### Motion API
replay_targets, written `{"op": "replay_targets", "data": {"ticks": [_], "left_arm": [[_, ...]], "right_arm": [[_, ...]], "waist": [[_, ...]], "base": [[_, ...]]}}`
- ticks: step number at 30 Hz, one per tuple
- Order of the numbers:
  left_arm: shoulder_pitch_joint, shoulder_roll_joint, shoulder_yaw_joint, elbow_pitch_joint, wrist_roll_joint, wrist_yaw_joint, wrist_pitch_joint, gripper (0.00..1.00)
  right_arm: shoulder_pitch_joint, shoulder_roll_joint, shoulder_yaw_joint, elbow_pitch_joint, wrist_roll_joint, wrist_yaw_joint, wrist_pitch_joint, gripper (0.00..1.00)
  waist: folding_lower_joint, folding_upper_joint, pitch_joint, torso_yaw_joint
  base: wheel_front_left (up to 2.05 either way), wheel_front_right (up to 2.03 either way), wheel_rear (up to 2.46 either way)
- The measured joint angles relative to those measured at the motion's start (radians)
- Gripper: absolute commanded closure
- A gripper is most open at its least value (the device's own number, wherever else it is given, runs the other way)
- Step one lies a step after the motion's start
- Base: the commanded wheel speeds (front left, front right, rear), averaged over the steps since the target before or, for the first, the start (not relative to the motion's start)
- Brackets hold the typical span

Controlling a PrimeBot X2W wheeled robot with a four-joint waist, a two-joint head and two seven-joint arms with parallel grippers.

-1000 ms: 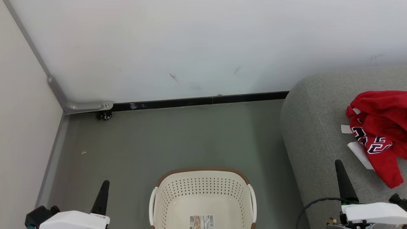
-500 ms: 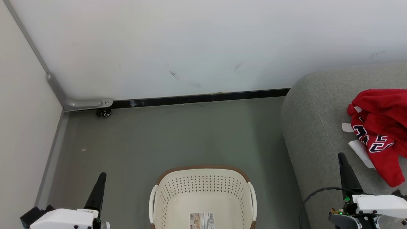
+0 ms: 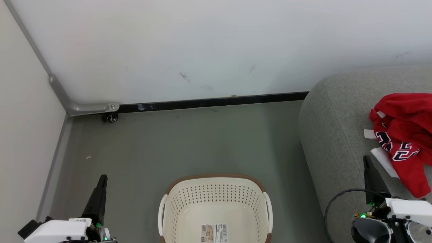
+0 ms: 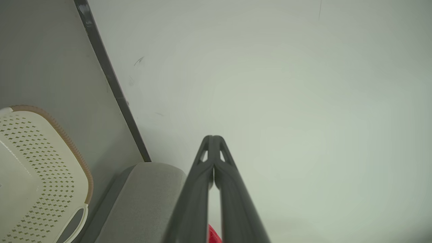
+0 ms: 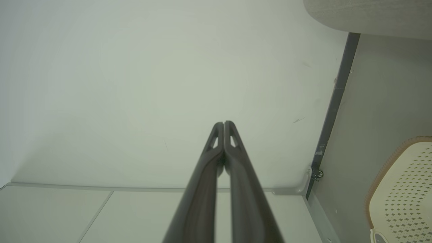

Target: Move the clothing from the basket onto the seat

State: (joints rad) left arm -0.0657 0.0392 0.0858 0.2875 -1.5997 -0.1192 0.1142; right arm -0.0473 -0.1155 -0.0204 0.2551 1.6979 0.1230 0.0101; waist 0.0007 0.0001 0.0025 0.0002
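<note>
- Left pincer (image 3: 102,179): clenched, its two dark fingers pressed together at the tips and grasping nothing. It stands over the grey floor (image 3: 189,141), left of the laundry basket (image 3: 216,176) and apart from it.
- Right pincer (image 3: 366,161): also clenched, with nothing between the fingers. It stands over the front of the grey sofa (image 3: 334,135), just beside a white tag (image 3: 383,160) at the edge of the red clothing (image 3: 405,111).
- Red clothing: bunched in a heap on the sofa seat, at the right edge of the head view. Black, white-outlined numerals face up.
- Laundry basket: cream, perforated and brown-rimmed, upright on the floor between the two pincers, near the sofa's rounded end. A barcode sticker (image 3: 214,233) shows on its bottom.
- Background: a white wall (image 3: 202,44) with a black skirting strip (image 3: 209,101) along its foot.
</note>
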Motion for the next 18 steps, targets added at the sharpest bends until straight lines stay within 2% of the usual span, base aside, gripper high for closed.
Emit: {"op": "replay_targets", "data": {"ticks": [18], "left_arm": [[0.000, -0.002, 0.000, 0.000, 0.000, 0.000, 0.000, 1.00]], "right_arm": [[0.000, 0.000, -0.003, 0.003, 0.000, 0.000, 0.000, 1.00]], "waist": [[-0.0001, 0.0000, 0.000, 0.000]], "base": [[0.00, 0.00, 0.00]]}}
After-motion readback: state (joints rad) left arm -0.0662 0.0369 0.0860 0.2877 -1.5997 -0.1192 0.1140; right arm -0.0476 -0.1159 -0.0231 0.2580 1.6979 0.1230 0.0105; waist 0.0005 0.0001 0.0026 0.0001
